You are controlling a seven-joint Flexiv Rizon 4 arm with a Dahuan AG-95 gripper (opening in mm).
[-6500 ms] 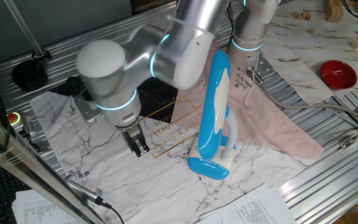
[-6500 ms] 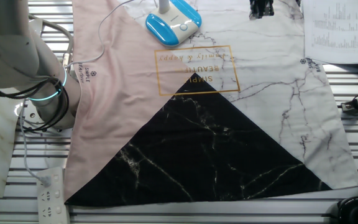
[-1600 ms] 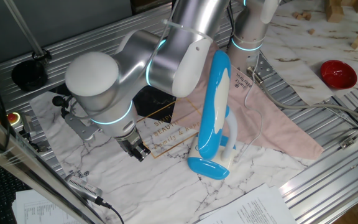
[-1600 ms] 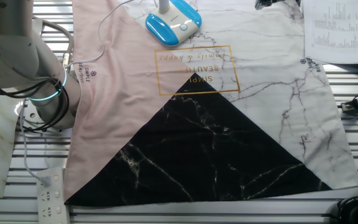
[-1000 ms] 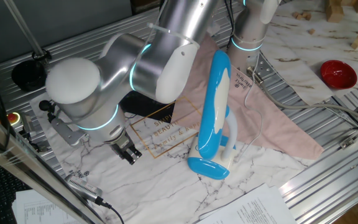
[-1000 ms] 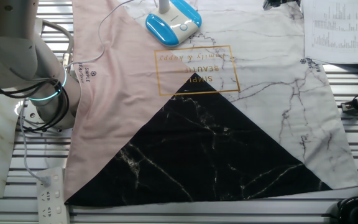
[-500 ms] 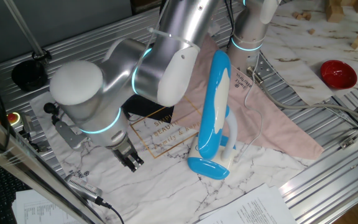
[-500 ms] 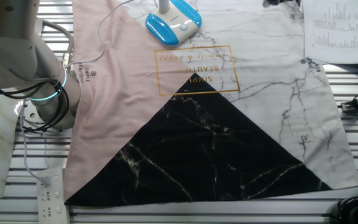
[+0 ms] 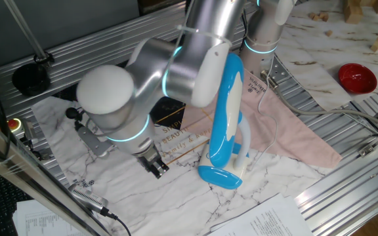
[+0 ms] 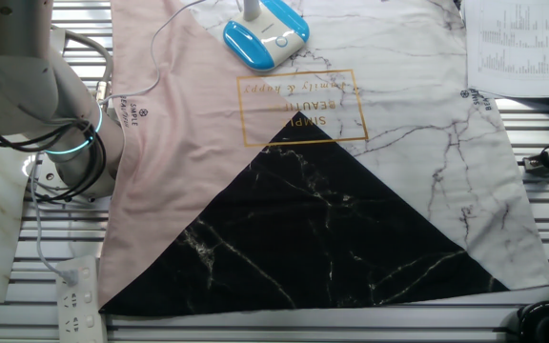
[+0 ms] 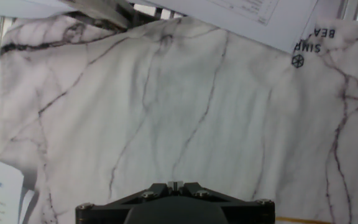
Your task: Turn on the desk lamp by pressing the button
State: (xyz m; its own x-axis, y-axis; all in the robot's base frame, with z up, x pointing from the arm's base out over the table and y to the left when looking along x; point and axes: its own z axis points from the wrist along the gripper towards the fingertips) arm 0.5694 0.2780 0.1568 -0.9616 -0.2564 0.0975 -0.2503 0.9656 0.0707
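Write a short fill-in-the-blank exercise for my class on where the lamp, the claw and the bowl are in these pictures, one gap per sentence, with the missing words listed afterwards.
1. The desk lamp has a bright ____ and white body.
2. The claw hangs over the ____-patterned part of the cloth, beside the lamp's base, not on it.
3. The bowl at the far edge of the table is ____ in colour.
4. In the hand view, the white veined cloth and sheets of ____ show; the lamp does not.

Missing words: blue; marble; red; paper

The cloth (image 10: 370,181) reads "SIMPLE BEAUTY" upside down in its gold frame
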